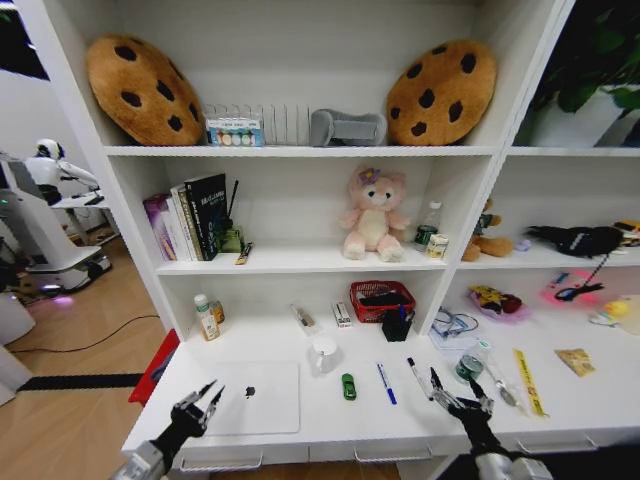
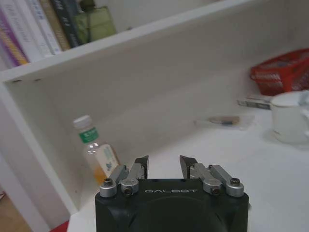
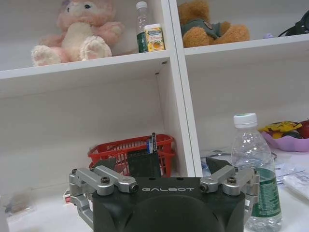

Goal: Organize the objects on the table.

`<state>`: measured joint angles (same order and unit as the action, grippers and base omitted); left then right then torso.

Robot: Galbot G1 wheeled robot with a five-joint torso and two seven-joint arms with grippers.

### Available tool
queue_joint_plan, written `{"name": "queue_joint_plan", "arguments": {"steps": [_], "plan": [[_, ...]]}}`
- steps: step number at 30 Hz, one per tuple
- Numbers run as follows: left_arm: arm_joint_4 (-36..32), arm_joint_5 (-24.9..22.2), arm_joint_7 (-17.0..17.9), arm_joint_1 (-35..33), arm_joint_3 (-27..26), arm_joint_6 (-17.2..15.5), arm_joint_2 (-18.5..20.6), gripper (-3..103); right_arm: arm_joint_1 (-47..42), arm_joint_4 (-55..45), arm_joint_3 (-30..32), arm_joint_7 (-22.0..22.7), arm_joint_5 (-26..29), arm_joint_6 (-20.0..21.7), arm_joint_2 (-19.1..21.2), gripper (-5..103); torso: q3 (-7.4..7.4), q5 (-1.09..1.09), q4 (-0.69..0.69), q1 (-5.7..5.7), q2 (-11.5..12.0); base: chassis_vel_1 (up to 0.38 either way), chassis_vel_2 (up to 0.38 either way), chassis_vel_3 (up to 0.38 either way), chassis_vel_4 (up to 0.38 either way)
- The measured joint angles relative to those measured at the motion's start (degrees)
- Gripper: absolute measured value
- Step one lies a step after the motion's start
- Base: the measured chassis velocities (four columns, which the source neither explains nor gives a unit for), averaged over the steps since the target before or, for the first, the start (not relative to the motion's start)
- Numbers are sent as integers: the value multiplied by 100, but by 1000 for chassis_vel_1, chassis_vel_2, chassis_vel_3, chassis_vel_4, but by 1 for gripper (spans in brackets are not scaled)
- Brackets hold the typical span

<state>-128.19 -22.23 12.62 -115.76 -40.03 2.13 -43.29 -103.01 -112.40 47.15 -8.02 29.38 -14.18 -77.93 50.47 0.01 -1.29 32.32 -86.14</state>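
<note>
The laptop [image 1: 255, 396] lies shut on the worktop [image 1: 330, 425], just right of the left gripper [image 1: 207, 395], whose fingers [image 2: 140, 165] stand apart. Beyond it lie the green car [image 1: 348, 386], blue pen [image 1: 386, 383] and black pen [image 1: 418, 377], just left of the right gripper [image 1: 459, 392], fingers [image 3: 216, 165] apart too.

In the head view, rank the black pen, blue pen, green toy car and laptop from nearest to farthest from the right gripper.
From the right gripper:
1. Black pen, just to its left.
2. Blue pen, further left.
3. Green toy car, mid-desk.
4. Laptop, far left, by the left gripper.
</note>
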Motion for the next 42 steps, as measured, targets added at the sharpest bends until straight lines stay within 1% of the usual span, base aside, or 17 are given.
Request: {"name": "queue_joint_plan", "arguments": {"steps": [2, 4, 5, 6, 7, 9, 10, 12, 13, 15, 16, 18, 19, 21, 25, 36, 42], "plan": [[-6, -330, 18, 67, -340, 85, -604, 46, -89, -15, -108, -19, -77, -26, 137, 100, 0, 0, -1, 0, 0, 0, 0, 0, 0], [92, -557, 15, 109, -607, 164, -996, 57, -141, -28, -182, -28, -108, -40, 271, 100, 1, 0, -1, 0, 0, 0, 0, 0, 0], [92, -557, 15, 109, -607, 164, -996, 57, -141, -28, -182, -28, -108, -40, 271, 100, 1, 0, -1, 0, 0, 0, 0, 0, 0], [128, -682, 2, 125, -714, 190, -1174, 63, -159, -51, -201, -31, -110, -40, 338, 100, 1, 0, 0, 0, 0, 0, 0, 0, 0], [146, -814, -8, 147, -811, 200, -1353, 63, -171, -95, -211, -32, -107, -37, 391, 100, 1, -1, 0, 0, 0, 0, 0, 0, 0], [148, -1052, -23, 175, -976, 212, -1676, 74, -211, -224, -217, -32, -77, -13, 485, 100, 0, -1, 0, 0, 0, 0, 0, 0, 0], [148, -1052, -23, 175, -976, 212, -1676, 74, -211, -224, -217, -32, -77, -13, 485, 100, 0, -1, 0, 0, 0, 0, 0, 0, 0], [129, -1155, -60, 119, -1100, 300, -1882, 85, -262, -328, -216, -33, -67, 1, 548, 100, 1, -1, -1, 1, 0, 0, 0, 0, 0], [129, -1155, -60, 119, -1100, 300, -1882, 85, -262, -328, -216, -33, -67, 1, 548, 100, 1, -1, -1, 1, 0, 0, 0, 0, 0], [137, -1276, -128, -46, -1279, 456, -1966, 95, -316, -380, -216, -44, -72, 1, 611, 100, 1, -1, 0, 1, 0, 0, 0, 0, 0], [137, -1276, -128, -46, -1279, 456, -1966, 95, -316, -380, -216, -44, -72, 1, 611, 100, 1, -1, 0, 1, 0, 0, 0, 0, 0], [302, -1642, -187, -159, -1613, 612, -1905, 99, -351, -385, -211, -52, -76, -8, 691, 100, 0, 0, 0, 1, 0, 0, 0, 0, 0], [302, -1642, -187, -159, -1613, 612, -1905, 99, -351, -385, -211, -52, -76, -8, 691, 100, 0, 0, 0, 1, 0, 0, 0, 0, 0], [446, -1950, -197, -112, -1841, 650, -1826, 100, -353, -379, -204, -53, -71, -10, 742, 100, 0, -1, 0, 1, 0, 0, 0, 0, 0], [493, -2117, -199, 50, -1891, 638, -1815, 100, -350, -394, -203, -53, -72, 6, 746, 100, 0, -2, -1, 2, 0, 0, 0, 0, 0], [542, -2020, -249, 65, -1709, 639, -1772, 100, -352, -419, -251, -65, -139, 22, 760, 100, 1, -1, -1, 1, 0, 0, 0, 0, 0], [543, -2007, -251, 62, -1701, 639, -1765, 100, -355, -484, -590, -123, -249, 65, 747, 100, 1, -2, -1, 1, 0, 0, 0, 0, 0]]}}
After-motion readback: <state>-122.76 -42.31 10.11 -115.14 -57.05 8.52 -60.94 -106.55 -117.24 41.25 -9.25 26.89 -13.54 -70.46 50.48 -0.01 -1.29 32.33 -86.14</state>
